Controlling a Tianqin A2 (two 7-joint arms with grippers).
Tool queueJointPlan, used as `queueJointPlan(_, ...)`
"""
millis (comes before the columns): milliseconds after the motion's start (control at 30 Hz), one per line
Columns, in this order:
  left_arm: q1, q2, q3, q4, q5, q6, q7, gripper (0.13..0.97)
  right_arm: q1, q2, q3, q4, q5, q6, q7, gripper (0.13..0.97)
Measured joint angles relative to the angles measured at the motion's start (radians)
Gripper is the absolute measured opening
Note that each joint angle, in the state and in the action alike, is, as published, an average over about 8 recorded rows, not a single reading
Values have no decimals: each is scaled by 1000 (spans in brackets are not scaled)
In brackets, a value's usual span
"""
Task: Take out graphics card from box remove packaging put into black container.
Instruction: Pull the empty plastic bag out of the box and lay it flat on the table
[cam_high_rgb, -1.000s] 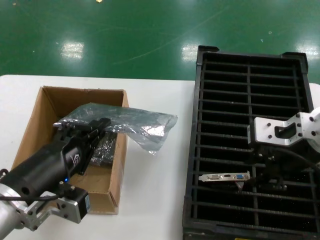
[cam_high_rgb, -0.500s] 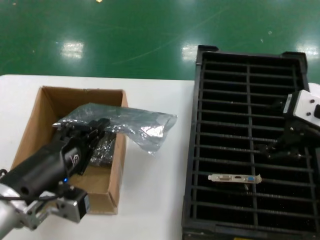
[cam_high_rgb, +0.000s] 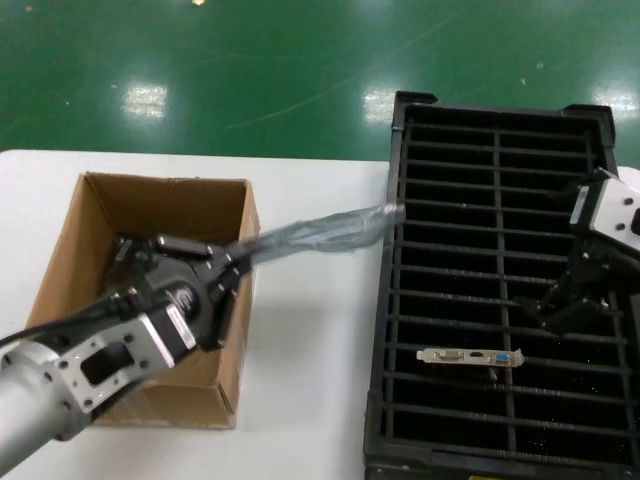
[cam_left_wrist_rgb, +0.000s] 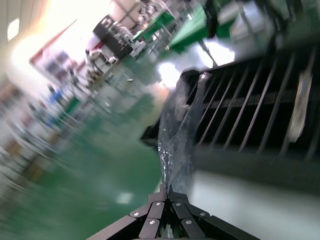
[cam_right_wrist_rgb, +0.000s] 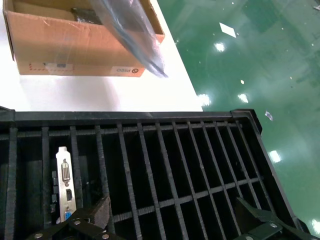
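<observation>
A white table (cam_high_rgb: 310, 330) stands on a glossy green workshop floor (cam_high_rgb: 250, 70), and the whole job is laid out across it. Nearest the robot on its left side, the left gripper (cam_high_rgb: 228, 272) hangs over the open box (cam_high_rgb: 150, 200), its fingers pinched tight on one end of the packaging (cam_high_rgb: 320, 228). The wrist view shows the jaws closed to a point with the bag (cam_left_wrist_rgb: 177, 135) streaming away from them, stretched toward the slotted tray. The bag looks slack and empty, drawn into a narrow strip from the box's rim to the edge of the black container (cam_high_rgb: 385, 330), which suits a wrapper that is being carried clear, not one that holds a board.

Across the table, the graphics card (cam_high_rgb: 470, 355) sits in a slot near the front of the container's left column, its silver bracket with the blue and white ports facing up. The slots take a card on edge, which is probably why only the bracket shows. In the right wrist view the bracket (cam_right_wrist_rgb: 64, 182) is upright in its slot.

Beyond it, the right gripper (cam_high_rgb: 572, 305) hovers above the container's right column, fingers spread wide and holding nothing (cam_right_wrist_rgb: 170, 225), apart from the card. Judged from this, the placing is done and the bag remains to be dealt with.
</observation>
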Motion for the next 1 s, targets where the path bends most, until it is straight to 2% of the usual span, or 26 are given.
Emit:
queueJointPlan(133, -65, 122, -73, 33, -16, 199, -199, 140, 0, 0, 0, 0, 0, 0, 0, 835)
queueJointPlan(233, -117, 217, -129, 73, 14, 337, -336, 140, 0, 0, 0, 0, 0, 0, 0, 875)
queueJointPlan(367, -186, 326, -191, 130, 115, 498, -505, 140, 0, 0, 0, 0, 0, 0, 0, 927)
queueJointPlan(433, -217, 368, -210, 162, 181, 564, -593, 140, 0, 0, 0, 0, 0, 0, 0, 932)
queueJointPlan(500, -243, 397, -220, 194, 241, 610, -679, 140, 0, 0, 0, 0, 0, 0, 0, 941)
queueJointPlan(567, -264, 416, -224, 225, 291, 635, -760, 140, 0, 0, 0, 0, 0, 0, 0, 951)
queueJointPlan(667, -291, 429, -220, 264, 327, 632, -857, 142, 0, 0, 0, 0, 0, 0, 0, 966)
queueJointPlan(833, -333, 431, -204, 307, 323, 595, -957, 147, 0, 0, 0, 0, 0, 0, 0, 966)
queueJointPlan(1000, -358, 419, -181, 319, 293, 564, -1005, 173, 0, 0, 0, 0, 0, 0, 0, 966)
